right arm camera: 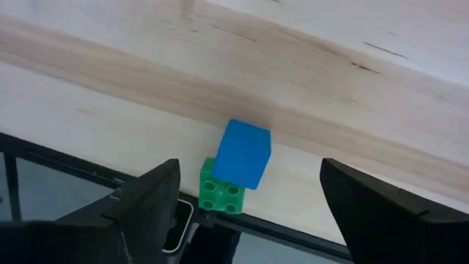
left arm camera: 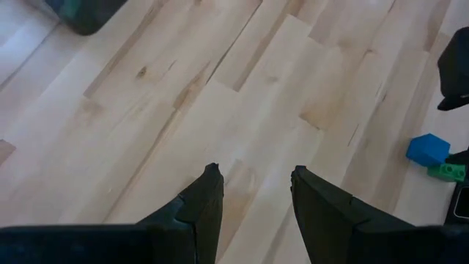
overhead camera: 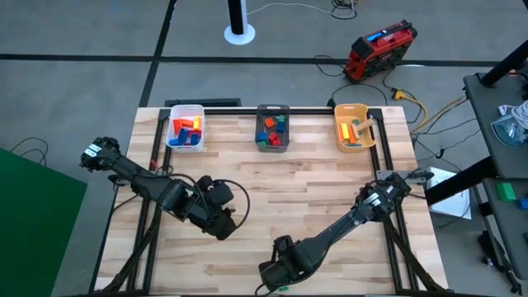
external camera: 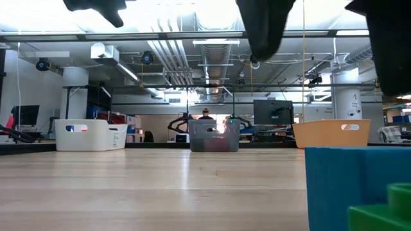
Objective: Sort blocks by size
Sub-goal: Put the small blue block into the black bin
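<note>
A blue cube (right arm camera: pixel 244 154) and a green studded brick (right arm camera: pixel 220 188) sit side by side on the table at its near edge; the low view shows the cube (external camera: pixel 347 186) behind the brick (external camera: pixel 385 208). My right gripper (right arm camera: pixel 249 169) hovers open above them, one finger on either side, touching neither; in the high view it (overhead camera: pixel 276 274) hides both. Left of the table's middle, my left gripper (overhead camera: pixel 224 223) is open over bare wood (left arm camera: pixel 253 187). More blocks lie in the three bins at the far edge.
Along the far edge stand a white bin (overhead camera: pixel 186 128), a grey bin (overhead camera: pixel 273 129) and an orange bin (overhead camera: pixel 355 128), each with blocks inside. The black frame rail (right arm camera: pixel 66 165) runs right along the near edge beside the two blocks.
</note>
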You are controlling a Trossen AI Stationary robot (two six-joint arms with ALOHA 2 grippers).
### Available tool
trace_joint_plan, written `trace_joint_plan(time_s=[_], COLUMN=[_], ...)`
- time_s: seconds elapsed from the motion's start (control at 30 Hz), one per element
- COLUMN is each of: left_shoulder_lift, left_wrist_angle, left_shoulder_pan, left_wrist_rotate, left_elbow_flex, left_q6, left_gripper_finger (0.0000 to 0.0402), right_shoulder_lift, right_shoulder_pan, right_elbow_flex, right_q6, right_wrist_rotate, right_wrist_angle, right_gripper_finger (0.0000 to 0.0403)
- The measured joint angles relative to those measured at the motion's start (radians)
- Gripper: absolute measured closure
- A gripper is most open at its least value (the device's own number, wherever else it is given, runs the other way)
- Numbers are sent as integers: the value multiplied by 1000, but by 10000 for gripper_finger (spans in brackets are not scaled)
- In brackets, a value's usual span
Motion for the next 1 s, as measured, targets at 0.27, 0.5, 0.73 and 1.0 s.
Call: trace_joint_plan(time_s=[0.27,0.5,0.73,1.0], left_shoulder_lift=[1,2,2,2], left_wrist_angle=[0,0,0,0], left_shoulder_pan=[0,0,0,0], left_wrist_rotate=[-9,-10,-11,-11], left_elbow_flex=[0,0,0,0], left_q6=[-3,-5,-7,-7], left_gripper_finger=[262,262,262,262], right_shoulder_lift=[24,56,68,102], right_shoulder_pan=[0,3,5,7], right_elbow_flex=[0,-3,-7,-11], right_q6=[4,-13,-10,1], right_wrist_rotate=[-3,-3,-3,-29], right_wrist_angle=[24,44,49,84], right_gripper_finger=[85,102,97,107])
